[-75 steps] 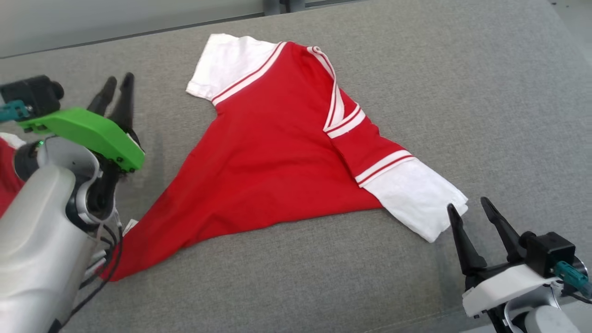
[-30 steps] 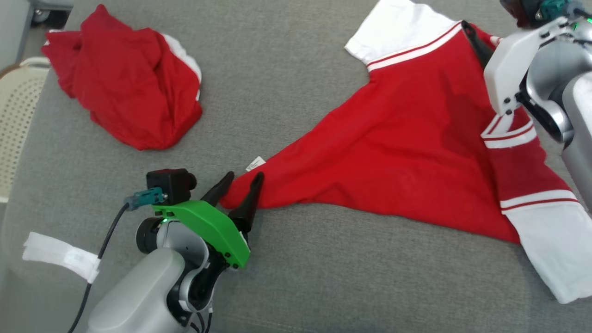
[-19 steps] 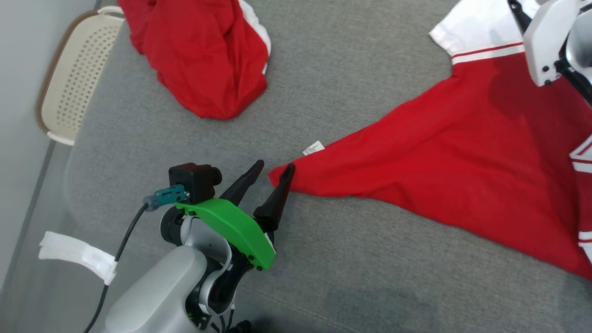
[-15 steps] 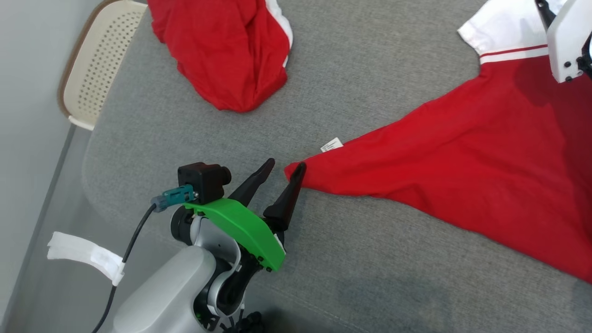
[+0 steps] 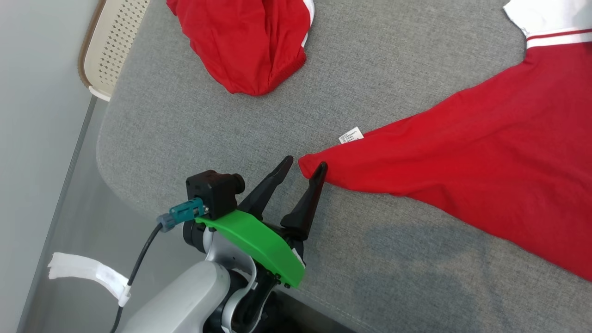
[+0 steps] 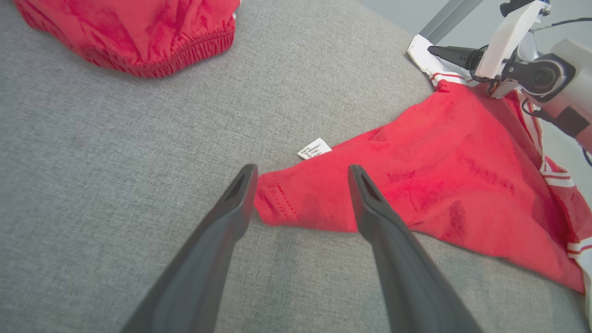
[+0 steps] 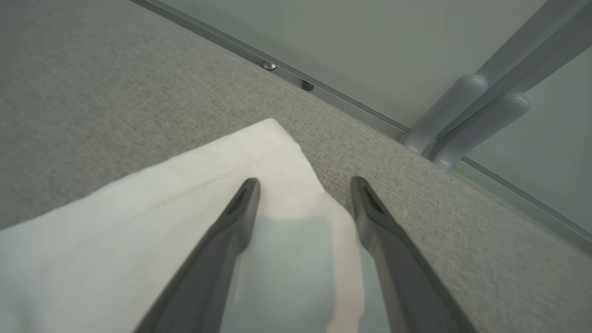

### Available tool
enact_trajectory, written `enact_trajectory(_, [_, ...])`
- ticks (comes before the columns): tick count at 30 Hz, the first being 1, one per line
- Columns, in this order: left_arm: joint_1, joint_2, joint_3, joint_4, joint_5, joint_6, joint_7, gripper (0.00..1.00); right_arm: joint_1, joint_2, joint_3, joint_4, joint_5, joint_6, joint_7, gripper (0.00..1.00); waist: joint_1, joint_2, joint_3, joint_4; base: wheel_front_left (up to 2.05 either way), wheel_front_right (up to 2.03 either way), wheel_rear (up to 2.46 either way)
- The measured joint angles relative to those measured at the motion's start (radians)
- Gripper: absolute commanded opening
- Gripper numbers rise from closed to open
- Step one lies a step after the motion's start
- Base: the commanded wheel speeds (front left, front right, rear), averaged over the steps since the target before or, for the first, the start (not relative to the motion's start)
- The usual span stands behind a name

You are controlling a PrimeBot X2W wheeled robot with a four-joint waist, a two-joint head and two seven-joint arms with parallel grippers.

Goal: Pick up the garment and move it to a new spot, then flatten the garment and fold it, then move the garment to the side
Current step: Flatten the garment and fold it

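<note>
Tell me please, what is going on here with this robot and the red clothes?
A two-armed robot seems about to grasp the red shirt spread on the grey cushion. Its left gripper is open, with the shirt's pointed corner between its fingers. Its right gripper is open over a white sleeve. Nothing is gripped yet. A second, crumpled red garment lies apart on the same cushion.

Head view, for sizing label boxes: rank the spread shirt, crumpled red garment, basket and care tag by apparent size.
1. spread shirt
2. crumpled red garment
3. basket; the frame cuts all three
4. care tag
</note>
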Motion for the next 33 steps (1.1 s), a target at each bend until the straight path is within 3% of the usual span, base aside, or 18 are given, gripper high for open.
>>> enact_trajectory(6, [0.002, -0.010, -0.026, -0.032, 0.012, 0.028, 0.014, 1.00, -0.043, -0.006, 0.007, 0.027, 0.038, 0.000, 0.045, 1.00, 0.0000, 0.0000, 0.015, -0.002, -0.08, -0.08, -0.08])
enact_trajectory(16, [0.009, -0.014, -0.019, -0.039, 0.011, 0.037, 0.006, 1.00, -0.091, -0.005, 0.114, -0.029, 0.172, 0.000, 0.237, 1.00, -0.0001, 0.0000, 0.008, -0.003, -0.01, -0.01, -0.01])
enact_trajectory(29, [0.014, -0.025, -0.018, -0.039, 0.008, 0.036, -0.007, 1.00, -0.097, -0.071, 0.214, -0.078, 0.224, -0.001, 0.293, 1.00, -0.0001, 0.0000, 0.023, -0.004, -0.02, -0.02, -0.02])
enact_trajectory(30, [0.014, -0.027, -0.019, -0.039, 0.008, 0.036, -0.007, 1.00, -0.094, -0.077, 0.227, -0.091, 0.230, -0.001, 0.296, 0.76, -0.0001, 0.0000, 0.024, -0.004, -0.03, -0.03, -0.03])
enact_trajectory(31, [0.014, -0.028, -0.019, -0.039, 0.008, 0.037, -0.007, 1.00, -0.090, -0.084, 0.241, -0.105, 0.238, -0.001, 0.296, 0.25, -0.0001, 0.0000, 0.024, -0.004, -0.02, -0.02, -0.02])
enact_trajectory(32, [0.014, -0.029, -0.019, -0.038, 0.009, 0.037, -0.007, 1.00, -0.084, -0.090, 0.256, -0.122, 0.247, -0.001, 0.295, 0.00, -0.0001, 0.0000, 0.025, -0.003, -0.02, -0.02, -0.02])
enact_trajectory(33, [0.014, -0.030, -0.019, -0.036, 0.009, 0.037, -0.007, 1.00, -0.080, -0.095, 0.267, -0.134, 0.258, -0.001, 0.291, 0.00, -0.0001, 0.0000, 0.025, -0.003, 0.00, 0.00, 0.00])
